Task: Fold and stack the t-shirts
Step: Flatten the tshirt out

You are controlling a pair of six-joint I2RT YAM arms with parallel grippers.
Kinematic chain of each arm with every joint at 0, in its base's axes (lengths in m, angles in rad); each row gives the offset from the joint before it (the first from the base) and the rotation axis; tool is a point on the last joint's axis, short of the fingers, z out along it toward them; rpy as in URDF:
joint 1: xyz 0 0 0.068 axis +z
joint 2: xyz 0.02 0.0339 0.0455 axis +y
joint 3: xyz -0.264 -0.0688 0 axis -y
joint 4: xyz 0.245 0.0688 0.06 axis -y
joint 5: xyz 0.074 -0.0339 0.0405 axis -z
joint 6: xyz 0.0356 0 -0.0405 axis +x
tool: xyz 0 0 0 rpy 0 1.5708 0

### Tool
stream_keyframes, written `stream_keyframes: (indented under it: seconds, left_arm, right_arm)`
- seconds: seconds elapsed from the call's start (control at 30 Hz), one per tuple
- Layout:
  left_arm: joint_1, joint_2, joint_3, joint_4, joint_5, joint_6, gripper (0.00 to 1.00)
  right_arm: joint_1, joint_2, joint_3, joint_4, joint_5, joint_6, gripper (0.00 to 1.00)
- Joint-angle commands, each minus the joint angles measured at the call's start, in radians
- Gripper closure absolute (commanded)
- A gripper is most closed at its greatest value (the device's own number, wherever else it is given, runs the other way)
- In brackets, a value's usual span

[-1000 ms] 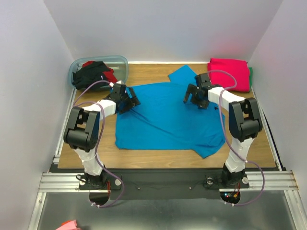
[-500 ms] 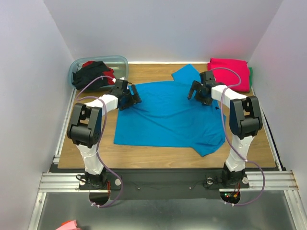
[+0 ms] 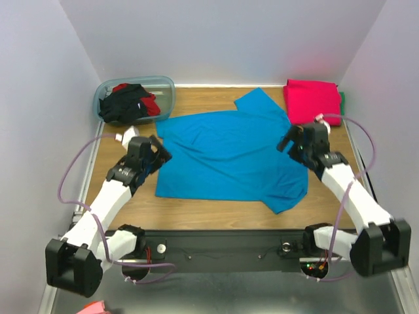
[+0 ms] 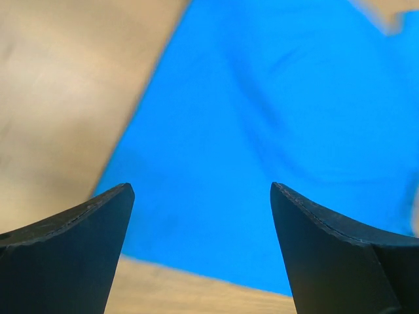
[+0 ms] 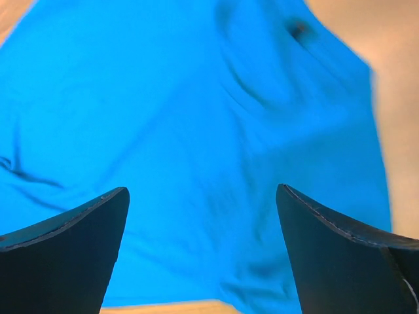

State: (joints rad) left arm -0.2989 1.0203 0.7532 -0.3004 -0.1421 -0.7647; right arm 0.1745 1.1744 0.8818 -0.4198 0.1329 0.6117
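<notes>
From above, we see the turquoise-blue t-shirt [image 3: 229, 154] spread flat across the middle of the table [image 3: 216, 216]. One sleeve points far and the other juts toward the near right. The left claw [image 3: 159, 157] hovers at the shirt's left edge and the right claw [image 3: 289, 140] at its right edge, both spread wide and holding nothing. The magenta-pink t-shirt [image 3: 313, 99] sits folded in the far right corner, and the black and red shirts [image 3: 127, 101] lie heaped in the tub [image 3: 167, 85] at the far left. We judge that the fold is not yet begun. The main risk is unevenness: if the two claws take hold at unlike spots, the cloth twists and the crease runs crooked. The near right sleeve could also get trapped under the fold.

In the left wrist view, the left claw [image 4: 200, 190] gapes over a corner of the turquoise-blue t-shirt [image 4: 262, 118], with bare table [image 4: 59, 85] just beside the cloth's edge. Coming down slightly off that edge would close on wood, and a shallow pinch may catch one layer only.

In the right wrist view, the right claw [image 5: 203, 193] stands wide above wrinkled blue cloth [image 5: 163, 98], somewhat blurred, with table [image 5: 399, 98] at one side. Pinching a wrinkle instead of the edge would bunch the shirt. A pull toward the far right could nudge the pink stack.
</notes>
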Motion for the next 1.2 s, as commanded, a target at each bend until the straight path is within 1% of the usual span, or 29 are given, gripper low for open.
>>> stream_keyframes:
  seconds: [0.0, 0.03, 0.07, 0.13, 0.17, 0.27, 0.3, 0.37, 0.43, 0.47, 0.5, 0.53, 0.57, 0.6, 0.63, 0.67, 0.73, 0.8, 0.83, 0.87, 0.93, 0.97, 1.07, 1.1, 1.17]
  left_arm:
    - [0.004, -0.034, -0.152, -0.170, -0.076, -0.159, 0.02]
    - [0.006, -0.043, -0.196, -0.181, -0.083, -0.204, 0.02]
    - [0.006, -0.045, -0.215, -0.184, -0.082, -0.223, 0.03]
    - [0.006, -0.037, -0.262, -0.139, -0.042, -0.237, 0.07]
    - [0.006, -0.034, -0.271, -0.132, -0.034, -0.251, 0.10]
    - [0.007, -0.011, -0.304, -0.098, -0.013, -0.262, 0.16]
    - [0.006, -0.005, -0.308, -0.092, -0.010, -0.266, 0.20]
    - [0.006, 0.020, -0.327, -0.054, 0.012, -0.265, 0.23]
    - [0.006, 0.038, -0.322, -0.051, 0.009, -0.269, 0.32]
    - [0.006, 0.052, -0.318, -0.052, 0.000, -0.268, 0.34]
    - [0.006, 0.058, -0.308, -0.054, -0.013, -0.266, 0.43]
    - [0.006, 0.064, -0.305, -0.054, -0.013, -0.265, 0.50]
    - [0.006, 0.073, -0.304, -0.049, -0.011, -0.260, 0.72]
    - [0.006, 0.075, -0.304, -0.045, -0.007, -0.254, 0.95]
    - [0.006, 0.075, -0.305, -0.030, 0.016, -0.245, 1.00]
    - [0.006, 0.060, -0.307, -0.025, 0.022, -0.226, 1.00]
    - [0.006, 0.023, -0.318, -0.045, 0.024, -0.229, 1.00]
    - [0.006, -0.057, -0.316, -0.089, -0.002, -0.260, 1.00]
    - [0.007, -0.084, -0.313, -0.148, -0.043, -0.274, 1.00]
    - [0.007, -0.141, -0.311, -0.170, -0.063, -0.289, 1.00]
    - [0.007, -0.193, -0.325, -0.192, -0.054, -0.332, 1.00]
    - [0.007, -0.234, -0.330, -0.200, -0.054, -0.362, 1.00]
    - [0.007, -0.287, -0.341, -0.207, -0.056, -0.370, 1.00]
    - [0.006, -0.295, -0.344, -0.207, -0.050, -0.377, 1.00]
    - [0.006, -0.316, -0.347, -0.210, -0.048, -0.378, 1.00]
  right_arm:
    - [-0.012, -0.168, -0.150, -0.030, 0.103, 0.181, 0.00]
    - [-0.013, -0.206, -0.185, -0.033, 0.094, 0.183, 0.00]
    - [-0.013, -0.279, -0.194, -0.042, 0.088, 0.186, 0.00]
    - [-0.015, -0.361, -0.219, -0.063, 0.096, 0.197, 0.00]
    - [-0.013, -0.381, -0.224, -0.076, 0.106, 0.215, 0.00]
    - [-0.015, -0.415, -0.230, -0.111, 0.161, 0.221, 0.00]
    - [-0.013, -0.421, -0.227, -0.123, 0.174, 0.223, 0.00]
    - [-0.013, -0.417, -0.221, -0.154, 0.201, 0.230, 0.00]
    - [-0.013, -0.401, -0.218, -0.166, 0.217, 0.247, 0.00]
    - [-0.013, -0.397, -0.216, -0.177, 0.217, 0.250, 0.00]
    - [-0.013, -0.380, -0.213, -0.183, 0.209, 0.255, 0.00]
    - [-0.013, -0.374, -0.211, -0.189, 0.206, 0.255, 0.00]
    - [-0.013, -0.368, -0.210, -0.206, 0.205, 0.257, 0.00]
    - [-0.013, -0.363, -0.210, -0.220, 0.206, 0.260, 0.00]
    - [-0.013, -0.360, -0.208, -0.235, 0.221, 0.269, 0.00]
    - [-0.016, -0.358, -0.201, -0.287, 0.235, 0.287, 0.00]
    - [-0.017, -0.367, -0.201, -0.326, 0.243, 0.332, 0.00]
    - [-0.018, -0.387, -0.208, -0.373, 0.217, 0.358, 0.00]
    - [-0.017, -0.394, -0.214, -0.388, 0.176, 0.368, 0.00]
    - [-0.018, -0.397, -0.228, -0.422, 0.157, 0.381, 0.00]
    - [-0.018, -0.398, -0.244, -0.454, 0.131, 0.430, 0.03]
    - [-0.017, -0.400, -0.254, -0.491, 0.131, 0.469, 0.07]
    - [-0.017, -0.407, -0.247, -0.552, 0.177, 0.494, 0.10]
    - [-0.017, -0.416, -0.244, -0.563, 0.191, 0.506, 0.13]
    - [-0.017, -0.421, -0.256, -0.573, 0.185, 0.516, 0.16]
